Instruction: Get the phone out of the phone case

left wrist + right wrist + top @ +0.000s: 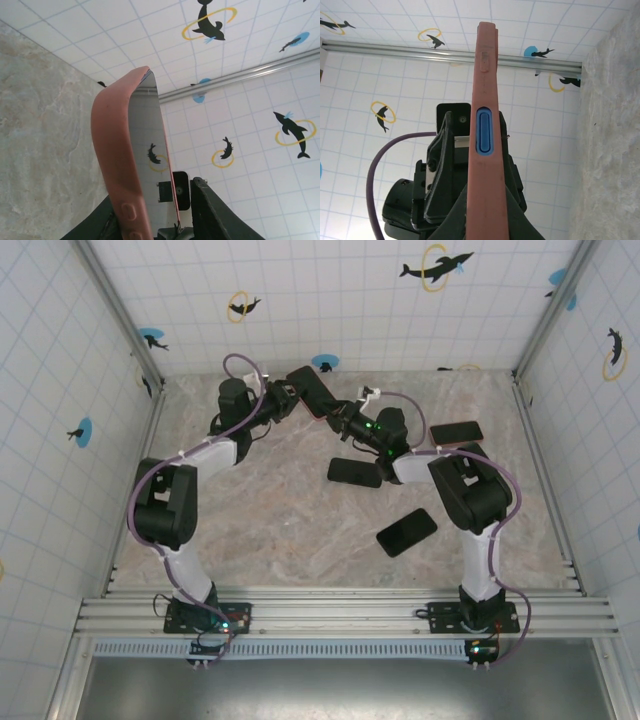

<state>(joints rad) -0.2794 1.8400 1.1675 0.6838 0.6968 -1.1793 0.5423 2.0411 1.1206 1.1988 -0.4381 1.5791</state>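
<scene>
Clamping the phone case (485, 75), right pincer (487, 220); case bottom cut off.

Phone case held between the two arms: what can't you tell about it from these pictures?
- Left wrist view: the phone case has its bottom end cut off by the lower edge.
- Right wrist view: it stands edge-on, hiding front and back.
- Top view: too small, ends covered by left gripper and right gripper; unclear whether the phone is partly out.
</scene>
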